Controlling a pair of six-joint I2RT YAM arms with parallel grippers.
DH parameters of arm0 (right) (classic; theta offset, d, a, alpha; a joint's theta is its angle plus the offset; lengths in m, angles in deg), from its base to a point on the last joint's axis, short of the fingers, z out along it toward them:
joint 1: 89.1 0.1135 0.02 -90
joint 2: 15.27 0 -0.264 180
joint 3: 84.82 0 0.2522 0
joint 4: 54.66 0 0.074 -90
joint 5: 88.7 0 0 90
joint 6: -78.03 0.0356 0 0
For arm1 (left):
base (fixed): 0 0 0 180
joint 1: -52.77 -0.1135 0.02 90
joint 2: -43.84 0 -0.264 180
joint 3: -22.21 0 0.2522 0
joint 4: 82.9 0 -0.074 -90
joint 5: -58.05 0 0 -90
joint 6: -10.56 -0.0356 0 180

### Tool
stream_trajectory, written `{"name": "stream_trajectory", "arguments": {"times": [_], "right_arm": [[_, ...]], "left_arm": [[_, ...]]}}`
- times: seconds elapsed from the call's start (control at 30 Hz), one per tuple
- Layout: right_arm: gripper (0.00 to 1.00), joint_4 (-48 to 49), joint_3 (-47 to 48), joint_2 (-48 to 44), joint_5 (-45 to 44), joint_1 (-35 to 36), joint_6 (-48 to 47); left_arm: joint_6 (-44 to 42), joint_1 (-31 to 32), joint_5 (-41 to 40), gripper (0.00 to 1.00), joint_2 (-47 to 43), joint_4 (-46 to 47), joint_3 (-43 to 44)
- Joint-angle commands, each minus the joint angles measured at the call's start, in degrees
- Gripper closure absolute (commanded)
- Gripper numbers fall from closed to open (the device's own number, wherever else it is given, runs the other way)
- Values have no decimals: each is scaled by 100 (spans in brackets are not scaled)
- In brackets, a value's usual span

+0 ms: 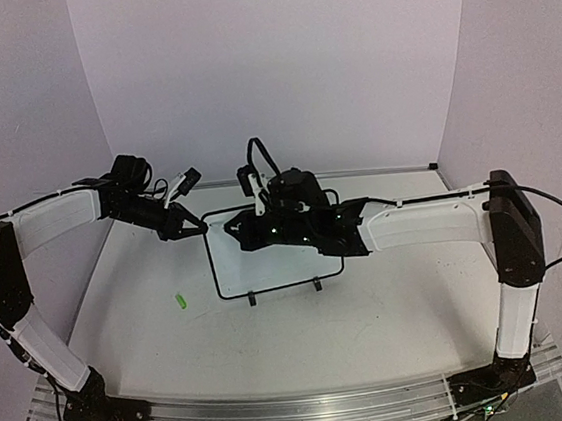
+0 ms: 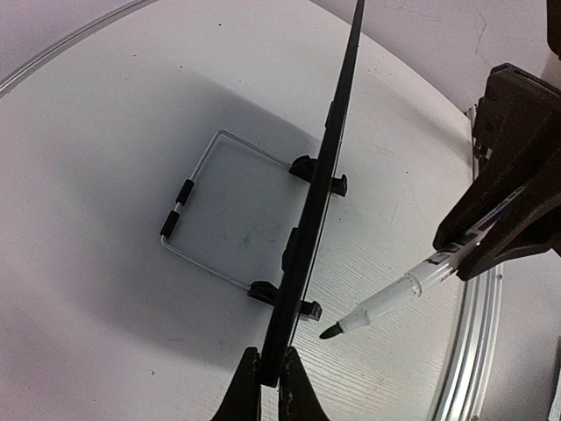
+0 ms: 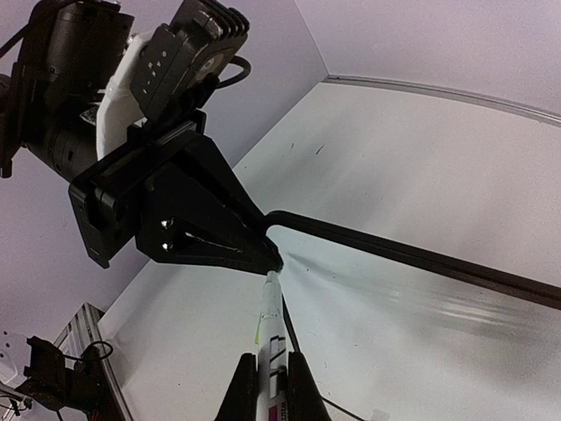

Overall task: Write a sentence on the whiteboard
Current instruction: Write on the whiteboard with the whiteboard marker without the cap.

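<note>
Two holds: left gripper point(image 2: 270, 358) pinches board point(image 1: 267, 272) edge; right gripper point(image 3: 272, 361) clamps marker point(image 2: 399, 294).
Next: land tip lightly, square to board.

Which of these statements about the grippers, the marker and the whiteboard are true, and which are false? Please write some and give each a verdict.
1. The left gripper is clamped on the edge of the whiteboard. True.
2. The right gripper holds a marker. True.
3. The marker has its cap on. False: its green tip is bare.
4. The whiteboard lies flat on the table. False: it stands on its feet, with a wire prop behind it.
5. In the top view, a small green thing lies on the table near the board's left side. True.
</note>
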Motion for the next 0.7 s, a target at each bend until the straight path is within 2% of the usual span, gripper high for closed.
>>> {"name": "stream_trajectory", "arguments": {"times": [0.0,0.53,0.67], "right_arm": [[100,33,321,125,-110,-7,-83],[100,-41,422,267,-426,-8,-60],[100,-50,336,198,-771,-5,9]], "left_arm": [[-111,-46,-485,100,-86,1,-49],[-116,-46,-478,100,-116,-27,-31],[-121,-45,-487,100,-131,-27,-31]]}}
